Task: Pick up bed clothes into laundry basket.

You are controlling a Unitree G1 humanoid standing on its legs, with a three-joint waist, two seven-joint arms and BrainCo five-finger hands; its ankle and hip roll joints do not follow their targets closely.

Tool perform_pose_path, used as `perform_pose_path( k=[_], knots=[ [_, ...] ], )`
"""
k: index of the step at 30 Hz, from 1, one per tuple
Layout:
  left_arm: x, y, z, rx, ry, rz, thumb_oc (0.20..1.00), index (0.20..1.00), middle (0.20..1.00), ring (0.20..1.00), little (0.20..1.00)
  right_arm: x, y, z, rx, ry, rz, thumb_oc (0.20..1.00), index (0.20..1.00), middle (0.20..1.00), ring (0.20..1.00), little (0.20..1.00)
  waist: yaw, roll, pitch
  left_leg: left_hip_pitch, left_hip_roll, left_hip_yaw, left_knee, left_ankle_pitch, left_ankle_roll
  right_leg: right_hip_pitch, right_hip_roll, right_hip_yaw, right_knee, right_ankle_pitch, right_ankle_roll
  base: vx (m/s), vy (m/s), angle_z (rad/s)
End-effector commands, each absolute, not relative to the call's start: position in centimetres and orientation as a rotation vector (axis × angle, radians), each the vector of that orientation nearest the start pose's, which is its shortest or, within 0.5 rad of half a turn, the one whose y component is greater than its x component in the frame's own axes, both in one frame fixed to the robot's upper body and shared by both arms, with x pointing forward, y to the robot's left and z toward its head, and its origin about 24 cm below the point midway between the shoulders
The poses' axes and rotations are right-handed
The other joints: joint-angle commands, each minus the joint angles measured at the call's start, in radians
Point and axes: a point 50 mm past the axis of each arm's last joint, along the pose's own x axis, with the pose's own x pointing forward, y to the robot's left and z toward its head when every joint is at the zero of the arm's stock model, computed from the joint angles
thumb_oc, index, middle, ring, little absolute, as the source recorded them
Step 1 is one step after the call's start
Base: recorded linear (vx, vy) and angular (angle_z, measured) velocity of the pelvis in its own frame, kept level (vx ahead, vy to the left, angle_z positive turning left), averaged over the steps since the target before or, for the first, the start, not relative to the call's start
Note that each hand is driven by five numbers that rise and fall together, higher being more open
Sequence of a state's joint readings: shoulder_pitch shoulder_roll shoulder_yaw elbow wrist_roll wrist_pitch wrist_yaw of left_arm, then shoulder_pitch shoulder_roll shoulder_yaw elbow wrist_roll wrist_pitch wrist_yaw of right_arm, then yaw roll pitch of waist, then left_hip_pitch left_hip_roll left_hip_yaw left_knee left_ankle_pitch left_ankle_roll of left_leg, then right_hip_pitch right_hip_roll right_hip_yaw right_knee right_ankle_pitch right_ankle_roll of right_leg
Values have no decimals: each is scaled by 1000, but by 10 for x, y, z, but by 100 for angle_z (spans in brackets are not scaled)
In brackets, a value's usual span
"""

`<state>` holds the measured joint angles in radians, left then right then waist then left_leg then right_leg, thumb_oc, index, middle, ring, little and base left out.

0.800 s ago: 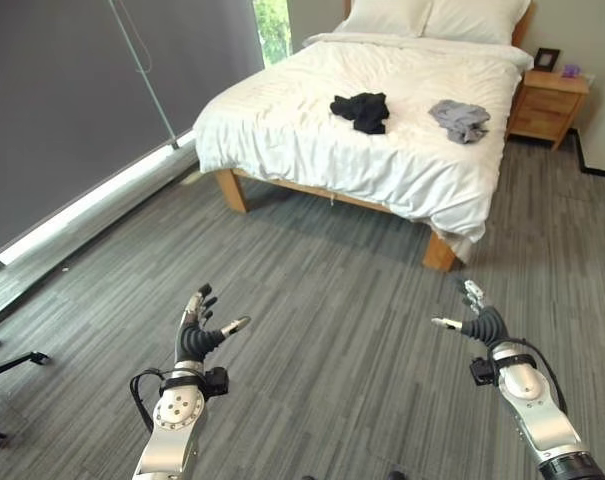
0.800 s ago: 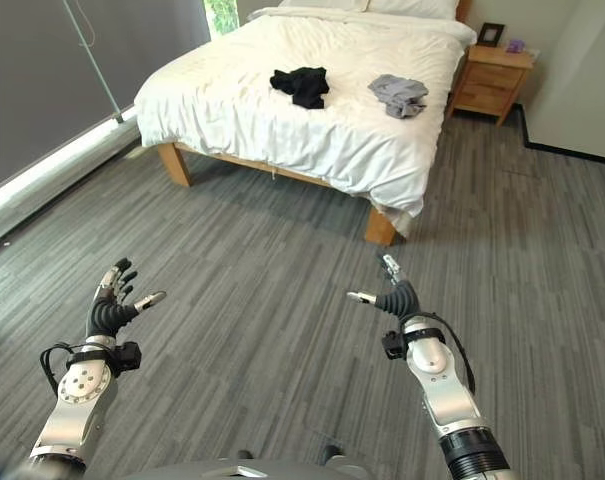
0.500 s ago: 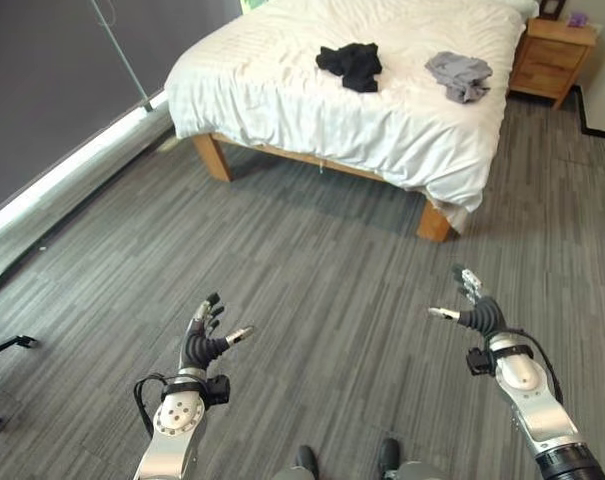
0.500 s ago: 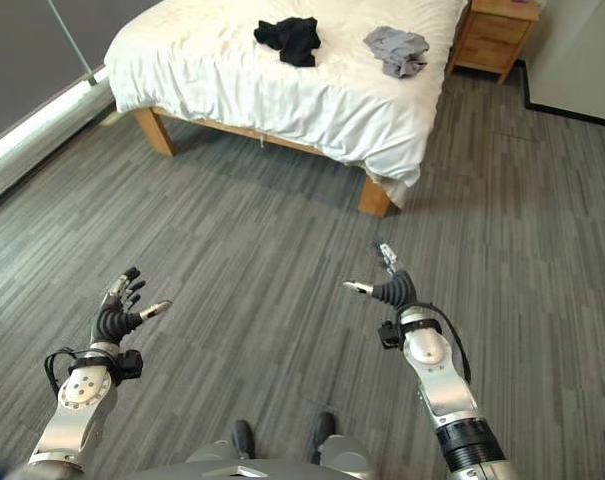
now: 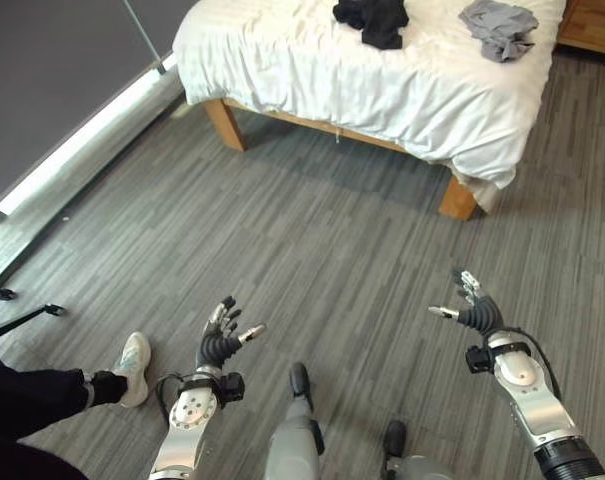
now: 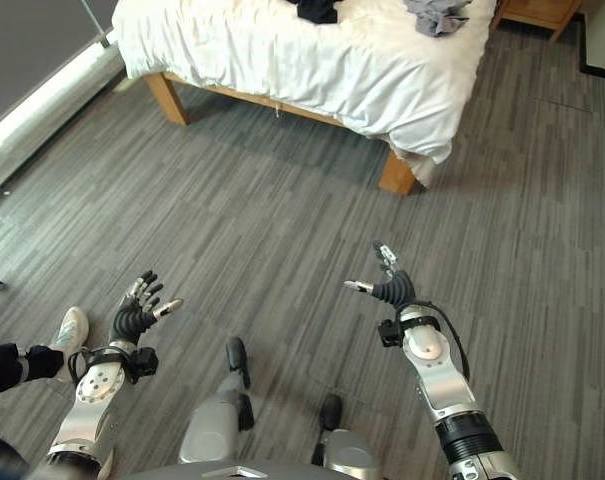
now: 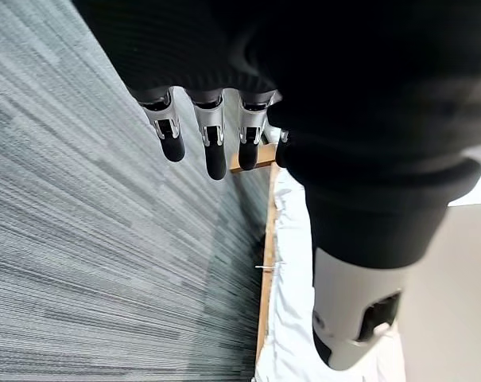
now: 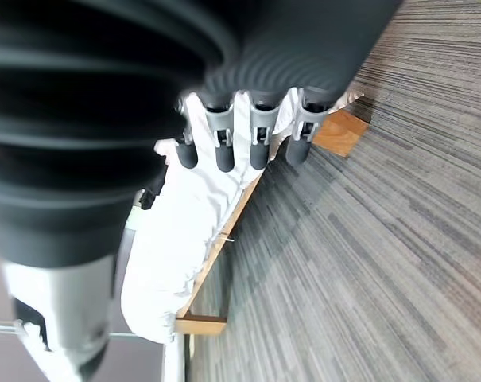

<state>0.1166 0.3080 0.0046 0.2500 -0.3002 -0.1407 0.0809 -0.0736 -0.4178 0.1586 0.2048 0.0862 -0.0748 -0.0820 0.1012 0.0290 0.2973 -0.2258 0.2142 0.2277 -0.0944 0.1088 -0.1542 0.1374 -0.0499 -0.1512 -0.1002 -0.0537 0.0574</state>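
A black garment (image 5: 373, 17) and a grey garment (image 5: 500, 24) lie on the white bed (image 5: 312, 65) at the far side of the room. Both hands are held out low over the grey floor, well short of the bed. My left hand (image 5: 220, 344) at the lower left has its fingers spread and holds nothing. My right hand (image 5: 475, 314) at the lower right is likewise open and empty, with straight fingers (image 8: 257, 143) showing in its wrist view against the bed's edge.
A person's leg and white shoe (image 5: 132, 363) stand close beside my left arm. A wooden nightstand (image 5: 594, 24) sits at the bed's right. A dark curtain wall (image 5: 52, 70) runs along the left. Grey plank floor (image 5: 322, 250) lies between me and the bed.
The camera has tilted down, so the bed has slid up and my lower body comes into view. A person's leg and shoe have appeared at the lower left. Both hands stay open.
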Motion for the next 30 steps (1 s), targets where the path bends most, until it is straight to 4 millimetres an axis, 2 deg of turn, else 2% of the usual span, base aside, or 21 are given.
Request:
perform_pose_path(
  k=[1, 3, 4, 5, 6, 7, 8, 10, 11, 12, 13, 14, 16, 17, 20, 21, 24, 25, 26, 28, 30],
  knots=[
    [215, 249, 11, 111, 109, 157, 1000, 1000, 1000, 1000, 1000, 267, -188, 49, -349, -58, 115, 1000, 1000, 1000, 1000, 1000, 35, -45, -92, -51, -38, -61, 32, 153, 6, 128, -113, -32, 134, -97, 72, 500, 202, -55],
    [216, 250, 12, 134, 115, 141, 1000, 1000, 1000, 1000, 1000, 267, -184, 48, -346, -57, 127, 1000, 1000, 1000, 1000, 1000, 46, -61, -95, -25, -49, -45, 33, 141, 28, 101, -126, -23, 207, -80, 85, 344, 178, -77],
    [222, 253, 16, 183, 114, 120, 1000, 1000, 1000, 1000, 1000, 271, -174, 48, -340, -65, 155, 1000, 1000, 1000, 1000, 1000, 34, -75, -85, 34, -73, -16, 30, 101, 75, -6, -165, -8, 440, 52, 114, 311, 270, -81],
    [223, 256, 19, 197, 109, 115, 1000, 1000, 1000, 1000, 1000, 274, -168, 52, -338, -82, 181, 1000, 1000, 1000, 1000, 1000, 17, -74, -70, 66, -85, -10, 25, 82, 96, -76, -176, 4, 561, 132, 117, 399, 343, -59],
    [224, 259, 22, 203, 100, 119, 1000, 1000, 1000, 1000, 1000, 277, -162, 56, -340, -103, 191, 1000, 1000, 1000, 1000, 1000, 15, -68, -70, 89, -79, 8, 18, 64, 105, -121, -189, -9, 613, 168, 128, 379, 316, 1],
    [226, 258, 23, 203, 98, 114, 1000, 1000, 1000, 1000, 1000, 279, -157, 60, -333, -123, 200, 1000, 1000, 1000, 1000, 1000, -1, -52, -64, 133, -72, 21, 7, 38, 117, -203, -216, -60, 673, 183, 117, 285, 208, 23],
    [226, 258, 23, 203, 98, 114, 1000, 1000, 1000, 1000, 1000, 279, -157, 60, -333, -124, 200, 1000, 1000, 1000, 1000, 1000, -3, -54, -64, 132, -75, 20, 7, 37, 116, -205, -219, -60, 680, 177, 117, 315, 187, 25],
    [230, 254, 22, 188, 98, 100, 1000, 1000, 1000, 1000, 1000, 280, -157, 63, -328, -132, 199, 1000, 1000, 1000, 1000, 1000, -33, -53, -50, 168, -93, 19, 7, 6, 113, -258, -194, -100, 616, 105, 102, 205, 77, 20],
    [230, 254, 22, 188, 98, 100, 1000, 1000, 1000, 1000, 1000, 280, -157, 63, -328, -133, 199, 1000, 1000, 1000, 1000, 1000, -33, -48, -52, 165, -88, 17, 7, 9, 112, -256, -188, -104, 609, 110, 99, 320, 36, 31],
    [232, 251, 22, 174, 96, 87, 1000, 1000, 1000, 1000, 1000, 279, -160, 66, -319, -144, 190, 1000, 1000, 1000, 1000, 1000, -59, -54, -41, 197, -100, 17, 7, -21, 100, -275, -148, -134, 469, 57, 86, 355, -7, 43],
    [233, 249, 22, 170, 94, 81, 1000, 1000, 1000, 1000, 1000, 279, -163, 68, -321, -151, 180, 1000, 1000, 1000, 1000, 1000, -72, -58, -38, 218, -108, 16, 7, -44, 93, -283, -122, -147, 354, 60, 83, 501, -13, 51],
    [234, 246, 21, 160, 97, 75, 1000, 1000, 1000, 1000, 1000, 279, -166, 69, -320, -153, 166, 1000, 1000, 1000, 1000, 1000, -86, -62, -39, 240, -119, 13, 7, -69, 86, -295, -100, -155, 250, 77, 85, 428, -37, 39],
    [236, 244, 18, 150, 106, 73, 1000, 1000, 1000, 1000, 1000, 281, -170, 70, -317, -150, 146, 1000, 1000, 1000, 1000, 1000, -102, -76, -46, 288, -133, 23, 7, -117, 73, -324, -108, -202, 97, 160, 104, 547, -44, 7],
    [237, 245, 17, 165, 110, 80, 1000, 1000, 1000, 1000, 1000, 281, -171, 68, -310, -146, 136, 1000, 1000, 1000, 1000, 1000, -112, -77, -53, 348, -129, 45, 7, -167, 52, -375, -127, -274, 21, 193, 135, 631, -47, -7],
    [233, 239, 12, 166, 118, 56, 1000, 1000, 1000, 1000, 1000, 271, -177, 61, -325, -121, 136, 1000, 1000, 1000, 1000, 1000, -141, -72, -81, 450, -146, 49, 7, -256, 58, -374, -126, -286, 19, 215, 135, 819, -56, -34],
    [231, 236, 9, 160, 127, 49, 1000, 1000, 1000, 1000, 1000, 266, -185, 56, -329, -101, 123, 1000, 1000, 1000, 1000, 1000, -169, -53, -106, 497, -146, 41, 15, -280, 54, -348, -110, -279, 22, 230, 116, 676, -65, -20],
    [233, 228, 8, 126, 120, 39, 1000, 1000, 1000, 1000, 1000, 267, -190, 54, -345, -86, 113, 1000, 1000, 1000, 1000, 1000, -184, -4, -113, 451, -86, 36, 261, -198, -14, -279, -69, -288, 19, 211, 72, 558, -225, 11],
    [235, 229, 17, 89, 77, 41, 1000, 1000, 1000, 1000, 1000, 270, -194, 62, -355, -109, 101, 1000, 1000, 1000, 1000, 1000, -166, -26, -88, 279, -66, -7, 644, 1, -64, -212, -57, -281, 13, 167, 2, 544, -389, -19],
    [236, 229, 20, 90, 64, 47, 1000, 1000, 1000, 1000, 1000, 271, -197, 64, -362, -114, 91, 1000, 1000, 1000, 1000, 1000, -157, -40, -74, 233, -62, -8, 718, 7, -66, -190, -64, -272, 13, 150, -9, 459, -320, -50],
    [239, 230, 23, 91, 48, 60, 1000, 1000, 1000, 1000, 1000, 273, -197, 68, -387, -128, 91, 1000, 1000, 1000, 1000, 1000, -140, -57, -54, 138, -15, 30, 781, -40, -43, -156, -74, -256, 13, 121, -11, 276, -49, -95],
    [239, 232, 25, 76, 36, 79, 1000, 1000, 1000, 1000, 1000, 275, -194, 71, -422, -142, 108, 1000, 1000, 1000, 1000, 1000, -114, -56, -43, 84, 11, 68, 672, -84, -12, -132, -73, -221, 13, 102, 2, 295, 113, -69]
  ],
)
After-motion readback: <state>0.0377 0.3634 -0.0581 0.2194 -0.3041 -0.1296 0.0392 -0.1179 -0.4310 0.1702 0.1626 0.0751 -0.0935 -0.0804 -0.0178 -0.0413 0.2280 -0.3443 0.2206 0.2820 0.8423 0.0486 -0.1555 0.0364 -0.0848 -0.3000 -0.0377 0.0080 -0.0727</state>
